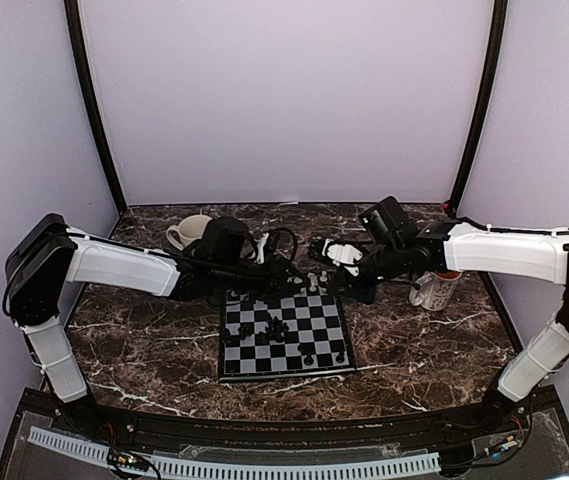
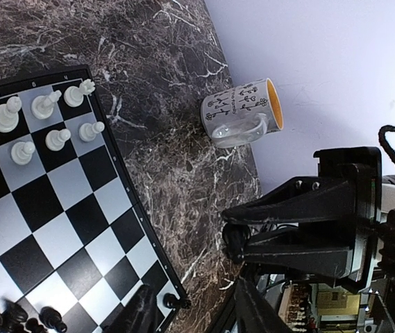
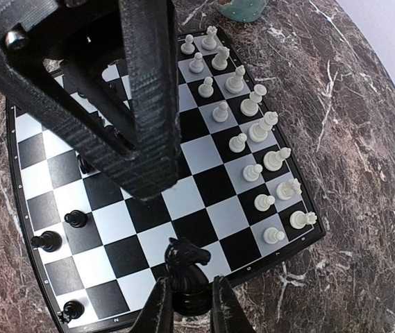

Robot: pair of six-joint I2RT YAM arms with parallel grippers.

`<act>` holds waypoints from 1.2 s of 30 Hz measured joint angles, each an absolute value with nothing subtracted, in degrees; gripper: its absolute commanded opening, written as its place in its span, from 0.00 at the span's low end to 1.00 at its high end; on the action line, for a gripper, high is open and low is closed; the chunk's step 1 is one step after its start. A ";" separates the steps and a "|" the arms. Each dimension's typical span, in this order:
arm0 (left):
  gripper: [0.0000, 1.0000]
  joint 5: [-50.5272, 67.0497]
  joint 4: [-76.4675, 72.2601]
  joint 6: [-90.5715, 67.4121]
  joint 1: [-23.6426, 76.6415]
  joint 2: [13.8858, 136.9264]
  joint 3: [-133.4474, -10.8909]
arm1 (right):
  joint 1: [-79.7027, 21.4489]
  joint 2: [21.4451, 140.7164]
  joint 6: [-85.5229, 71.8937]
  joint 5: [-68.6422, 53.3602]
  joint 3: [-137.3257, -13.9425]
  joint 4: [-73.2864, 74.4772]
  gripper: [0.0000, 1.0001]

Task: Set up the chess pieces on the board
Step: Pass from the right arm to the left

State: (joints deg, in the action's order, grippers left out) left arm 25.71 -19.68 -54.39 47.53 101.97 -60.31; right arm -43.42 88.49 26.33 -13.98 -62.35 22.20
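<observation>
The board [image 1: 294,345] lies mid-table. White pieces [image 3: 253,132] stand in two rows along one side, also in the left wrist view [image 2: 44,125]. Black pieces [image 3: 58,232] are scattered on the other side. My right gripper [image 3: 190,281] is shut on a black knight [image 3: 190,258] and holds it upright over the board's edge; in the top view it [image 1: 349,283] is at the far right corner. My left gripper [image 2: 194,291] is open, its fingers [image 2: 141,312] wide either side of a black rook [image 2: 171,302] on the board's corner square, not touching it. In the top view it [image 1: 256,280] hangs over the far left corner.
A patterned mug with an orange inside [image 2: 242,114] stands right of the board, also in the top view [image 1: 434,290]. A cream mug [image 1: 189,232] stands at the back left. The two grippers are close together over the board's far edge; the left one [image 3: 114,90] fills the right wrist view's upper left.
</observation>
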 measured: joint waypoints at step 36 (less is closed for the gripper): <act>0.13 32.18 -27.68 -58.94 48.77 110.41 -65.65 | -43.42 88.49 27.24 -14.50 -61.76 22.26 0.18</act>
State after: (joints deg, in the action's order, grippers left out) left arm 32.18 -27.68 -58.94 48.77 110.41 -65.65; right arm -43.42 88.49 27.24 -14.50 -61.76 22.26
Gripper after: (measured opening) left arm 0.131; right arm 0.177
